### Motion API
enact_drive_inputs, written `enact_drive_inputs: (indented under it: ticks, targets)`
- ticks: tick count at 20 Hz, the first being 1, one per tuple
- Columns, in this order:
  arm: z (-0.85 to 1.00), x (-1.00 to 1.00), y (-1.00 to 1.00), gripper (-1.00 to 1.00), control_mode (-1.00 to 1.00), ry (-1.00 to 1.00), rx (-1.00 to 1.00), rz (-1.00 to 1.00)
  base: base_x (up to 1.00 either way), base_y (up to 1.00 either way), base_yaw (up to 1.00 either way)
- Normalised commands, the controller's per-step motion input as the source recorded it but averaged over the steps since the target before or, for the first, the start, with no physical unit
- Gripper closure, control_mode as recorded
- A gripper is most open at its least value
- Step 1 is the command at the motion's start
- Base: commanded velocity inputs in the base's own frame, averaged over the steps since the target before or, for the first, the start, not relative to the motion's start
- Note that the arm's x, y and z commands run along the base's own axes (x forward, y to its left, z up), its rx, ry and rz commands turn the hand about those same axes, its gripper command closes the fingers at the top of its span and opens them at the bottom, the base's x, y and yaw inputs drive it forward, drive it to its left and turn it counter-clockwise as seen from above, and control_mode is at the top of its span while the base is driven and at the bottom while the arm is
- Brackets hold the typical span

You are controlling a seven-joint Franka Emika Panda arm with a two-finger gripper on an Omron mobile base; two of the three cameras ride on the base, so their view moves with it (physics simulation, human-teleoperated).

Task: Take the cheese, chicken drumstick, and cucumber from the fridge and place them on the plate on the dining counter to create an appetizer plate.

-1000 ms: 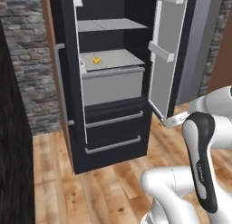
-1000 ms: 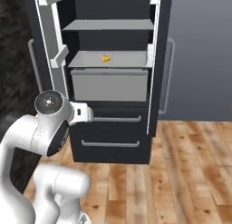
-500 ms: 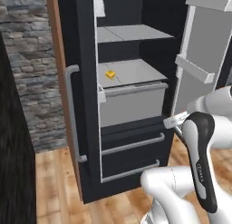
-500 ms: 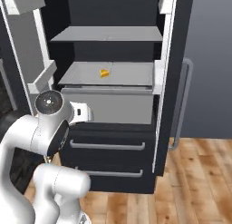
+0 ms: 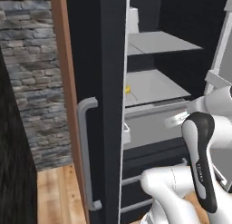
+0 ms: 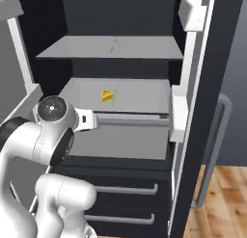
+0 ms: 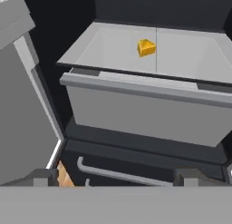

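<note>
The fridge (image 6: 120,46) stands open right in front of me, dark inside with light grey shelves. A small yellow-orange cheese (image 6: 107,95) wedge lies on the grey shelf above a drawer, also seen as the cheese (image 7: 146,47) in the hand view and as a sliver of cheese (image 5: 128,89) past the door edge. My gripper (image 7: 118,177) is open and holds nothing; it hangs in front of the fridge, higher than the cheese's shelf and short of the cheese. The chicken drumstick, cucumber, plate and dining counter are out of view.
An open door with white bins (image 6: 192,14) and a grey handle (image 6: 214,150) stands at the right; the other door (image 7: 22,105) is at the left. Two lower drawers (image 6: 125,189) have bar handles. A stone wall (image 5: 31,60) and wooden floor (image 5: 54,191) flank the fridge.
The base has driven closer to the fridge, so both base views have shifted and the fridge looms much larger. The cheese has not moved on its shelf. The gripper stays open.
</note>
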Motion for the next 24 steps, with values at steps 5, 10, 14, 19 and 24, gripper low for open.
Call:
enact_drive_inputs:
  ticks: [5, 10, 14, 19, 24]
  targets:
    - [0.00, 0.00, 0.00, -1.00, 1.00, 0.00, 0.00, 0.00, 0.78, 0.00, 0.03]
    - [0.00, 0.00, 0.00, -1.00, 1.00, 0.00, 0.00, 0.00, 0.58, 0.00, 0.02]
    - [0.00, 0.00, 0.00, -1.00, 1.00, 0.00, 0.00, 0.00, 0.19, 0.00, 0.00]
    - [0.00, 0.00, 0.00, -1.00, 1.00, 0.00, 0.00, 0.00, 0.18, -0.02, 0.01]
    - [0.00, 0.00, 0.00, -1.00, 1.00, 0.00, 0.00, 0.00, 0.25, -0.54, 0.12]
